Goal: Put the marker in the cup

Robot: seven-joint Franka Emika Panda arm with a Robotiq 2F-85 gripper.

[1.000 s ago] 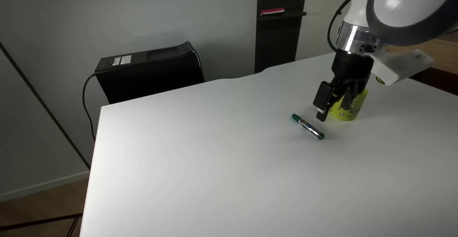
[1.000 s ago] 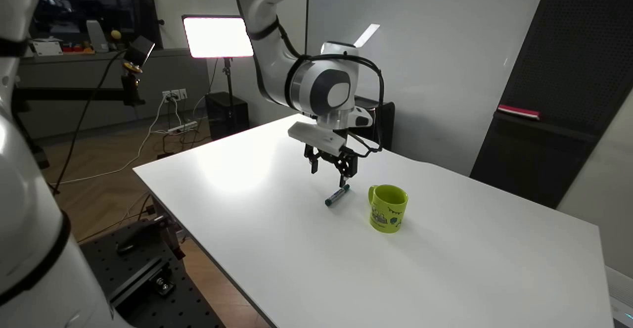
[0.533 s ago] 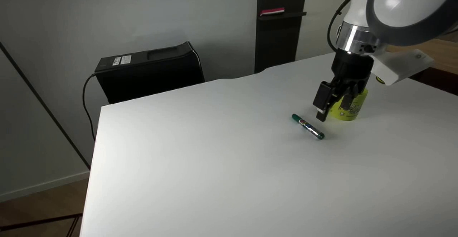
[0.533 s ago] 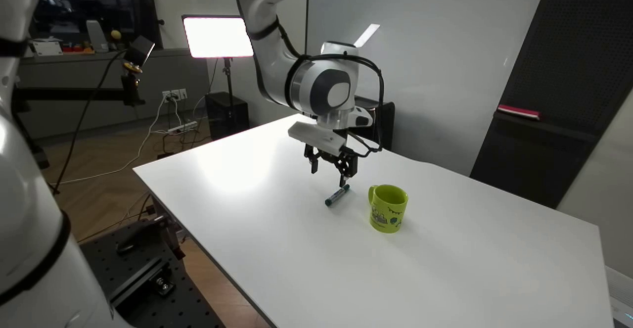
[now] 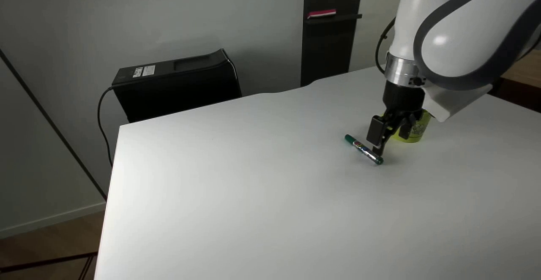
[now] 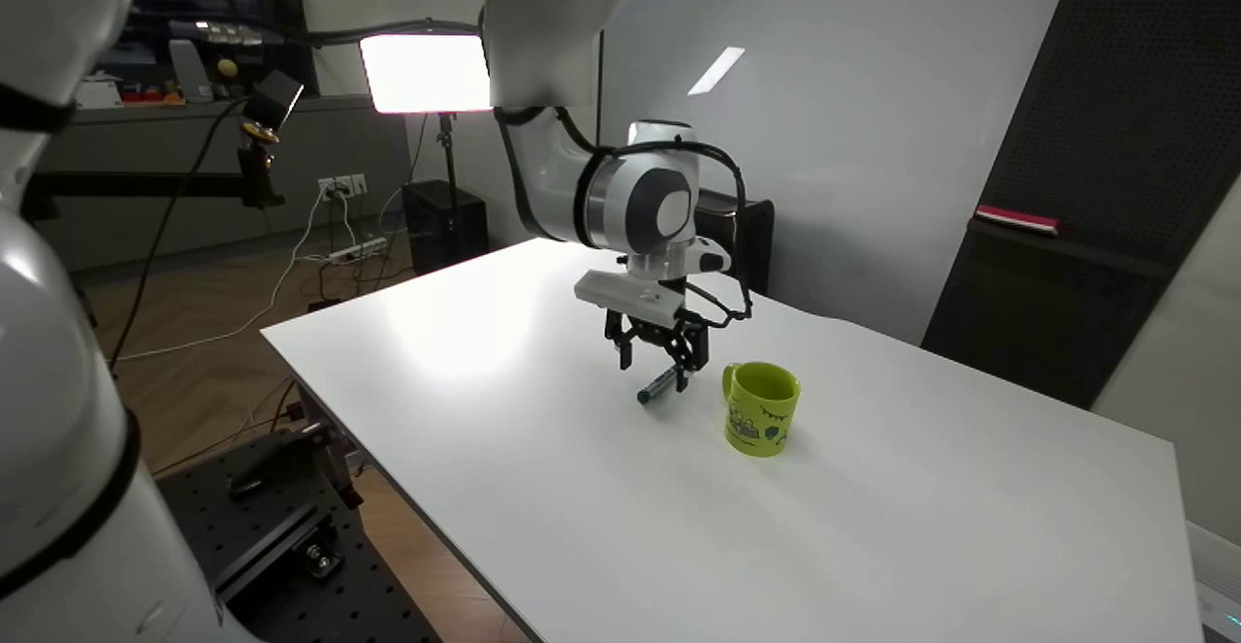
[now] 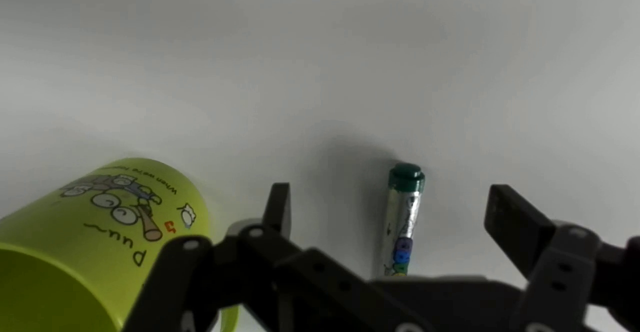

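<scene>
The marker is a thin green-capped stick with a silver printed body. It lies on the white table in both exterior views (image 5: pixel 362 148) (image 6: pixel 657 386). The cup is a yellow-green mug (image 6: pixel 761 420) standing upright, its handle toward the marker; in an exterior view it is partly hidden behind the gripper (image 5: pixel 416 131). My gripper is open and empty, low over the marker (image 5: pixel 391 143) (image 6: pixel 653 372). In the wrist view the marker (image 7: pixel 402 217) lies between the spread fingers (image 7: pixel 279 204), touching neither; its lower part is hidden by the gripper body. The cup (image 7: pixel 135 212) stands left of the fingers there.
The white table (image 5: pixel 236 187) carries both things. A black box-shaped device (image 5: pixel 177 85) stands behind the table's back edge. The cup is close beside one finger. A lit panel lamp (image 6: pixel 427 73) stands beyond the table.
My gripper has come down toward the table and a little toward the cup, so that its fingers now stand low about the marker. The marker and the cup have not moved.
</scene>
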